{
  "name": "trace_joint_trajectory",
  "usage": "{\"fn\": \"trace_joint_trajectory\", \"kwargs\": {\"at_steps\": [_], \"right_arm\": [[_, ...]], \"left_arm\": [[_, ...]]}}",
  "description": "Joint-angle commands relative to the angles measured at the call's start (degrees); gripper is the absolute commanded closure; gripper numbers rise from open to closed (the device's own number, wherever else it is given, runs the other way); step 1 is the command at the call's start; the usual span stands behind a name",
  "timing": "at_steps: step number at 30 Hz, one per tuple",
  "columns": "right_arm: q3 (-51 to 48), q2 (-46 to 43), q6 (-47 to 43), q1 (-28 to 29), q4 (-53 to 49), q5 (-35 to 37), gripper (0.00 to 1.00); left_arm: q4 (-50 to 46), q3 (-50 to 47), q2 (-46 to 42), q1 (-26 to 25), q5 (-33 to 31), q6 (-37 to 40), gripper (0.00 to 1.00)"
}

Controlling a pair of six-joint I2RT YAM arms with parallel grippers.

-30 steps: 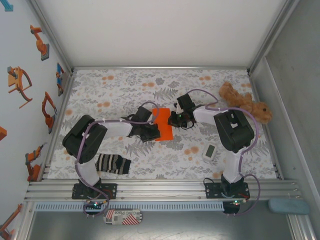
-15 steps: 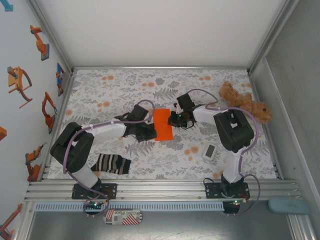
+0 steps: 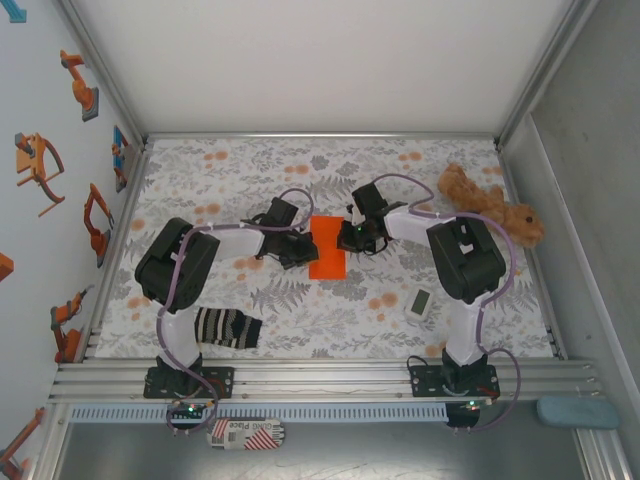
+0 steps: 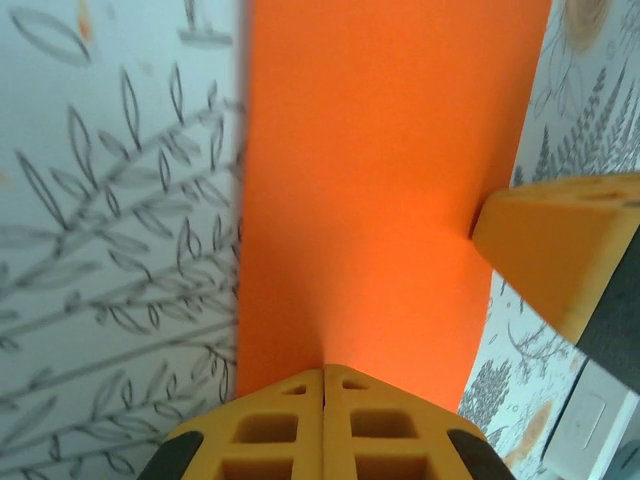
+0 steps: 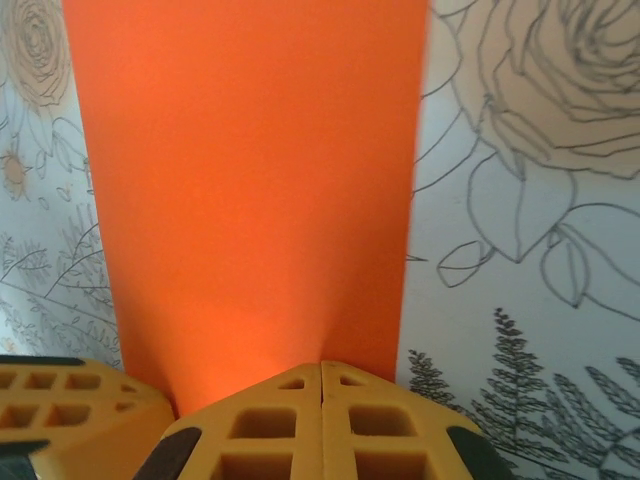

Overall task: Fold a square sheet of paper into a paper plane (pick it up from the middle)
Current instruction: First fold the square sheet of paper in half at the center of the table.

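**Orange sheet at mid-bench, both pairs of fingers clenched on it**

At the middle of the floral-printed bench (image 3: 230, 170), between the two arms: the thin, bright orange sheet of paper (image 3: 327, 248). Shows as a narrow rectangle rather than a full square (half-folded, at a guess), long side pointing away from the arm bases. Flat on the printed cover, or close to it.

Left fingers (image 4: 275, 430) clenched tip to tip, down on the sheet's left side. Right fingers (image 5: 275, 425) likewise clenched, down on its right side, the two pairs just beside each other. No telling from the wrist views whether pinching a margin of paper or merely pressing on it.

Handling, as a judgement:

- **Weight and stiffness:** featherweight and limp, with no stiffness to speak of.
- **Risks:** apt to slide on the smooth print, to buckle under a sideways push, and to keep a crease wherever squeezed. Tearing unlikely under a gentle pinch, crumpling likely under a hard one.
- **Where to hold:** best taken at the middle, per the task, with a shallow pinch. Not by a corner, with droop and twist to be expected there.
- **Creasing:** better pressed flat with closed tips on one side and swept along the fold line with the other.

Well apart and of no concern: a black-and-white striped sock (image 3: 225, 327) near the left base and a brown plush toy (image 3: 490, 208) at the far right.
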Motion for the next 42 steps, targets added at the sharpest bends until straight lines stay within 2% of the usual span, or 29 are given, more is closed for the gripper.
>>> {"fn": "trace_joint_trajectory", "kwargs": {"at_steps": [1, 8, 15, 22, 29, 35, 42], "right_arm": [[-0.11, 2.69, -1.86, -0.72, -9.63, 5.81, 1.0], [3.16, -3.96, -0.09, -0.72, -6.03, -1.04, 1.0], [-2.76, -8.87, 5.94, -0.63, 3.16, -3.27, 1.0], [-1.14, -3.93, 9.28, -0.56, 9.22, -6.96, 1.0], [0.6, 0.25, 9.49, -0.19, 9.7, -8.5, 1.0], [-2.13, -1.01, 8.31, -0.1, 7.81, -6.44, 1.0], [-1.88, 1.67, 6.62, -0.1, 4.72, -3.64, 1.0]], "left_arm": [[1.56, 0.63, 1.01, 0.3, 1.19, -0.89, 1.0], [0.37, -1.0, -0.5, 0.18, -0.13, -0.69, 1.0], [-2.82, 1.87, -2.8, -1.11, -0.94, 0.21, 1.0], [-3.16, 1.0, -4.81, -1.82, -2.44, -0.61, 1.0], [-1.42, -3.23, -6.87, -2.83, -2.23, -2.69, 1.0], [-2.64, -5.47, -6.78, -3.83, -3.15, -3.38, 1.0], [-4.25, -7.47, -7.34, -4.77, -5.18, -4.26, 1.0]]}}
